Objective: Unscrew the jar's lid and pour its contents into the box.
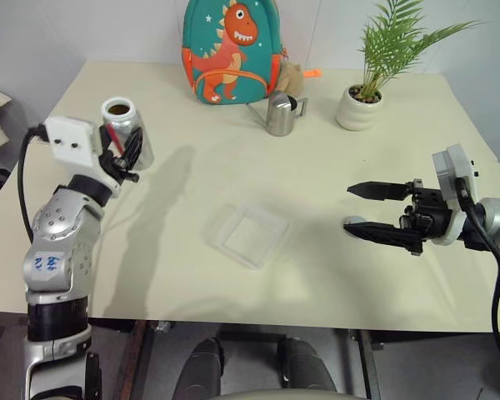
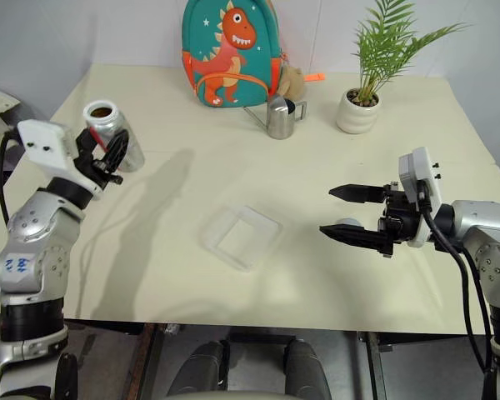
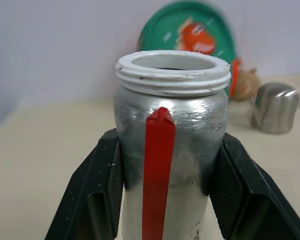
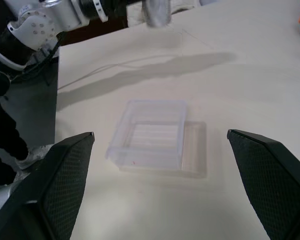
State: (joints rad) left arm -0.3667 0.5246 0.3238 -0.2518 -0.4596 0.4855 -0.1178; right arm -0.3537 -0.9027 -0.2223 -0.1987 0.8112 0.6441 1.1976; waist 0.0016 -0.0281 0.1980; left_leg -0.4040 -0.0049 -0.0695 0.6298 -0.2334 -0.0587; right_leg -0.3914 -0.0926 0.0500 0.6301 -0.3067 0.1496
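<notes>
From the head view, your left gripper (image 1: 125, 152) has its jaws clamped on the jar (image 1: 125, 125), held upright above the left side of the table (image 1: 333, 167), mouth open, no lid on it. The box (image 1: 247, 234) sits mid-table, well apart from the jar. Your right gripper (image 1: 382, 212) hovers to the right of the box, jaws spread wide and holding nothing, with a small grey round thing, likely the lid (image 1: 354, 222), on the table just by its lower finger.

Left wrist view: jar squarely between both fingers, threaded white rim bare.

Right wrist view: box straight ahead between the open fingers.

Unscrewing looks done; I'd say you're on the pour. Next, carry the jar over the box and tip it.
</notes>
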